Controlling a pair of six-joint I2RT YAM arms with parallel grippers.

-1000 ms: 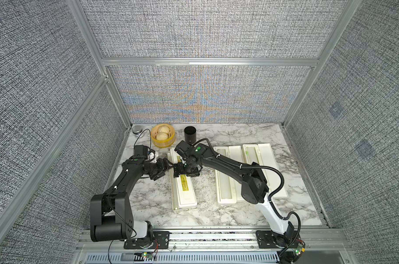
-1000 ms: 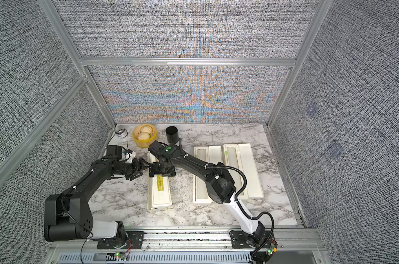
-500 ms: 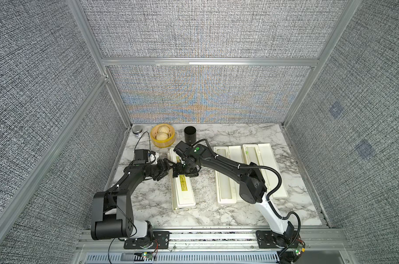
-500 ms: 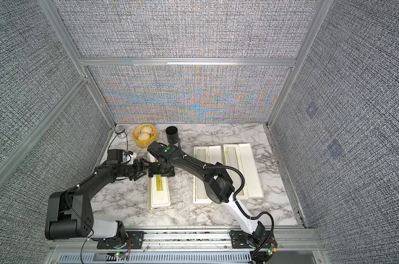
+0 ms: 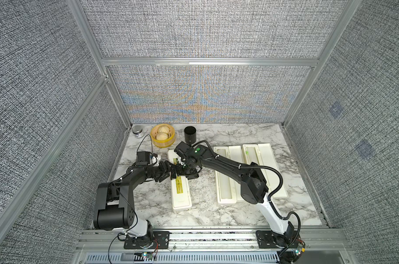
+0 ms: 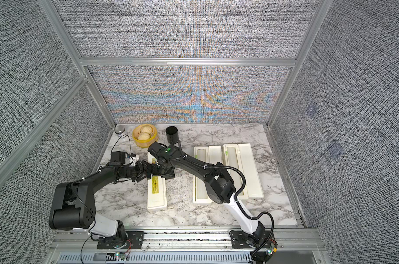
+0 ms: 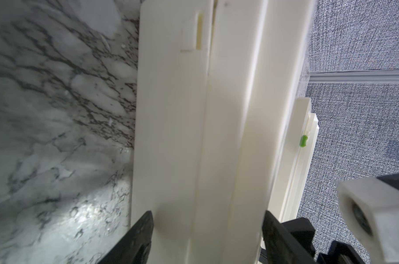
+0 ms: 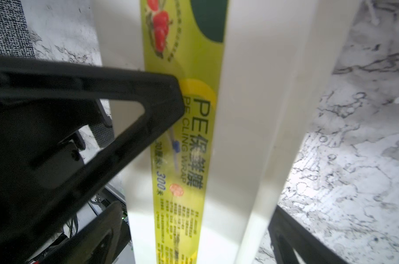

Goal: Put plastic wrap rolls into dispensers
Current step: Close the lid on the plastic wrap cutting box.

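Straddling closed dispenser (image 5: 181,194) edges, right claw (image 5: 185,175) spread, left claw (image 7: 207,213) grip unclear, marble (image 5: 203,189) alongside.

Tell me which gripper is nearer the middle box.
Right. The right gripper is over the closed box next to the middle box; the left gripper is at the closed box's far side.

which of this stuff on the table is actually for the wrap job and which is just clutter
For the job: closed labelled box; middle open box; right-hand open box; middle roll and right-hand roll, each in its box

Lying about: bun basket; black cup; small jar
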